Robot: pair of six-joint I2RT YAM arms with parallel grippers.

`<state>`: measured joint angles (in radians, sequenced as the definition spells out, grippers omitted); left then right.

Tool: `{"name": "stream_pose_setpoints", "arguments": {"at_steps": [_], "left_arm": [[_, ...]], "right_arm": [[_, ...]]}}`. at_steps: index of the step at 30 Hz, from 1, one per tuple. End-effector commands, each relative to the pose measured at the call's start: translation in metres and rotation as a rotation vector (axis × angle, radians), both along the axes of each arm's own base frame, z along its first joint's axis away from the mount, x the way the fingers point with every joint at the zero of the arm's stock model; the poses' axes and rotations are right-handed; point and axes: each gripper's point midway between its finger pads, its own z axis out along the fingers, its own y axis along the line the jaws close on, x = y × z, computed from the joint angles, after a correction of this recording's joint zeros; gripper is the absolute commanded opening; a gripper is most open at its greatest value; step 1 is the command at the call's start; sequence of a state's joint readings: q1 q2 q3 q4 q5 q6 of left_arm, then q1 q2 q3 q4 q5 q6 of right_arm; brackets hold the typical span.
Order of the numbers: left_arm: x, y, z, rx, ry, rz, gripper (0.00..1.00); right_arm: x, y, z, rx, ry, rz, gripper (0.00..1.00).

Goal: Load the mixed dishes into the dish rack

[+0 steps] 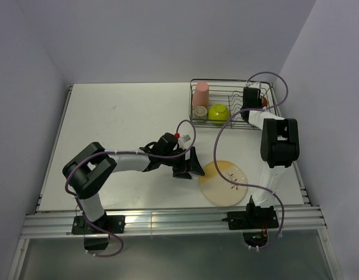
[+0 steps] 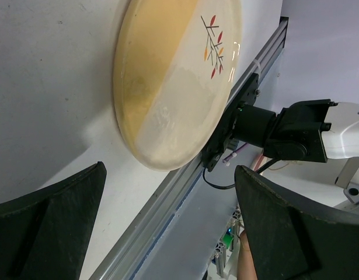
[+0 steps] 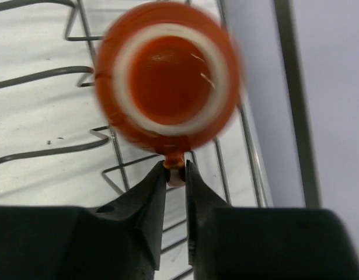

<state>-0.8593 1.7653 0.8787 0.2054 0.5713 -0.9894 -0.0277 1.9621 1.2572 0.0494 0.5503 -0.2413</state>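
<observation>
Pale-yellow plate [image 1: 219, 185] with red-orange twig motif

The flat white table [image 1: 121, 128] carries a large pale-yellow round plate with a twig motif [image 1: 223, 182] near its front right edge. A dark wire dish rack [image 1: 223, 80] stands at its far right corner.

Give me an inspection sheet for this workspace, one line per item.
Surface: white table, a few faint specks.
Job's things: pink tumbler, lime-green bowl and tiny cup in the dish rack; orange mug held over the rack wires; plate flat on the table near the front edge.
Clutter: nothing seen.
Grippers: left gripper open, facing the plate; right gripper shut on the mug's handle.
Cables: purple cable crosses the plate in the top view.
Surroundings: plain walls; metal rail along the near edge.
</observation>
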Motion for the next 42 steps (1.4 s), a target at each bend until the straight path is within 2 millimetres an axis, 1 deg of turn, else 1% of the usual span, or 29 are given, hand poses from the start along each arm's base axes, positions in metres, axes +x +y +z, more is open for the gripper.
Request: {"name": "stream_pose_setpoints", "arguments": {"at_steps": [1,3,4,5,9,12,14,15,16,17,18,20,24,29,33,35,38,42], "left_arm": [[-0.002,-0.006,0.012,-0.048,-0.030,-0.032,0.98],[-0.002,-0.006,0.011,-0.043,-0.033,-0.032,0.98],[-0.002,-0.005,0.009,-0.039,-0.031,-0.033,0.98],[-0.002,-0.005,0.010,-0.041,-0.032,-0.034,0.98],[-0.004,-0.005,0.007,-0.047,-0.023,-0.038,0.98],[-0.004,-0.005,0.006,-0.046,-0.022,-0.038,0.98],[-0.005,-0.005,0.006,-0.048,-0.021,-0.038,0.98],[-0.005,-0.004,0.005,-0.046,-0.017,-0.038,0.98],[-0.005,-0.005,0.005,-0.048,-0.017,-0.040,0.98],[-0.005,-0.005,0.005,-0.049,-0.018,-0.040,0.98],[-0.005,-0.005,0.004,-0.045,-0.016,-0.040,0.98],[-0.005,-0.004,0.004,-0.044,-0.015,-0.040,0.98],[-0.006,-0.003,0.005,-0.047,-0.021,-0.037,0.98],[-0.007,-0.004,0.004,-0.049,-0.015,-0.041,0.98],[-0.007,-0.003,0.006,-0.051,-0.021,-0.040,0.98],[-0.007,-0.002,0.004,-0.048,-0.020,-0.041,0.98],[-0.008,-0.001,0.004,-0.049,-0.018,-0.044,0.98],[-0.010,0.000,0.004,-0.051,-0.019,-0.045,0.98]], "right_arm": [[0.001,0.001,-0.011,0.005,0.048,0.012,0.18],[0.002,0.002,-0.011,0.012,0.046,0.017,0.09],[-0.002,0.002,-0.015,0.016,0.070,0.019,0.03],[0.000,0.002,-0.014,0.019,0.066,0.019,0.00],[0.001,0.002,-0.014,0.024,0.071,0.019,0.00],[0.000,0.000,-0.010,0.033,0.049,0.015,0.00],[0.002,-0.001,-0.002,0.060,0.017,0.015,0.00],[0.000,-0.005,0.001,0.073,0.008,0.005,0.00],[0.001,-0.006,0.007,0.085,-0.010,0.005,0.00],[0.006,-0.004,0.012,0.127,-0.036,0.013,0.00],[0.005,-0.003,0.012,0.150,-0.031,0.021,0.00],[0.007,-0.005,0.020,0.189,-0.061,0.022,0.00],[0.007,-0.002,0.019,0.238,-0.060,0.040,0.00],[0.003,-0.001,0.024,0.286,-0.084,0.050,0.00],[-0.002,-0.003,0.016,0.279,-0.044,0.035,0.00],[-0.004,-0.002,0.017,0.285,-0.054,0.036,0.00],[-0.003,-0.002,0.025,0.288,-0.073,0.043,0.00],[-0.009,-0.002,0.018,0.293,-0.038,0.037,0.00]]}}
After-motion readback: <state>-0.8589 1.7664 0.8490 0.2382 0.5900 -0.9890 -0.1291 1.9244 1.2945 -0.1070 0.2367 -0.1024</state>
